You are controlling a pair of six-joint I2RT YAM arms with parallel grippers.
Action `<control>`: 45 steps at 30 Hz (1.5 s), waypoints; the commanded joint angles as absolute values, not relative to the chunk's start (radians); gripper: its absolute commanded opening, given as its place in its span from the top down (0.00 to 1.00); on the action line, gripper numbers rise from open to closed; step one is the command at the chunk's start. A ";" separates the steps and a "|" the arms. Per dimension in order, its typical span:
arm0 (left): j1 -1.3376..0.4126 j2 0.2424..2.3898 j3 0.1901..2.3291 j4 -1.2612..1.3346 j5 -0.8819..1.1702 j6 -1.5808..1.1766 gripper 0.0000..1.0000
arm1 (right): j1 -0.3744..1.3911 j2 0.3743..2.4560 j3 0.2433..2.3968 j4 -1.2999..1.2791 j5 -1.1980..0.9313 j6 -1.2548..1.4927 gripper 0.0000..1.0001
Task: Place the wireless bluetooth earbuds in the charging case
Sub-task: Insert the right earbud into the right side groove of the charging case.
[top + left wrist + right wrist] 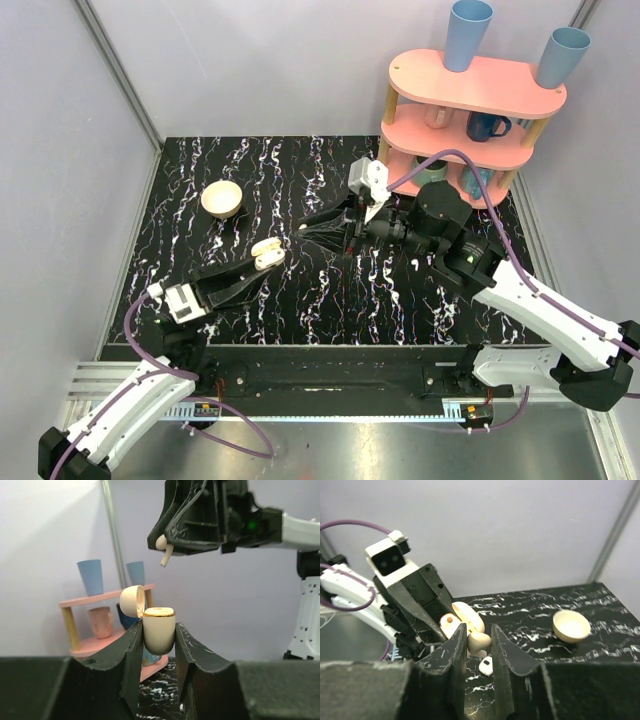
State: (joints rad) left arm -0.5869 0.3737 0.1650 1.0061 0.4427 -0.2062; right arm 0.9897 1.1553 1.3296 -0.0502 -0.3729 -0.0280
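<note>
now the left claw (262, 261), centre left in the top view, is clenched on the open case (160, 628), its lid tipped back. the right claw (478, 631) grasps one earbud (161, 544), upper centre, above the case, apart.

You lose the earbud (162, 546) in the top view: too small at the right gripper (350, 240). Fingers of the left gripper (158, 636) cover the flanks of the charging case (160, 622); you can't see its wells.
</note>
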 commanded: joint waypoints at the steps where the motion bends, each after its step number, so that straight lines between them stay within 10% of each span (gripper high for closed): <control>1: -0.591 0.416 0.227 1.169 0.531 -0.334 1.00 | 0.931 1.126 1.316 0.083 -0.701 -0.005 0.77; 29: -0.591 0.531 0.258 1.330 0.588 -0.442 1.00 | 0.870 1.296 1.390 0.345 -1.140 0.229 0.78; 45: -0.589 0.548 0.276 1.305 0.620 -0.492 1.00 | 0.867 1.374 1.558 -0.049 -1.204 -0.044 0.79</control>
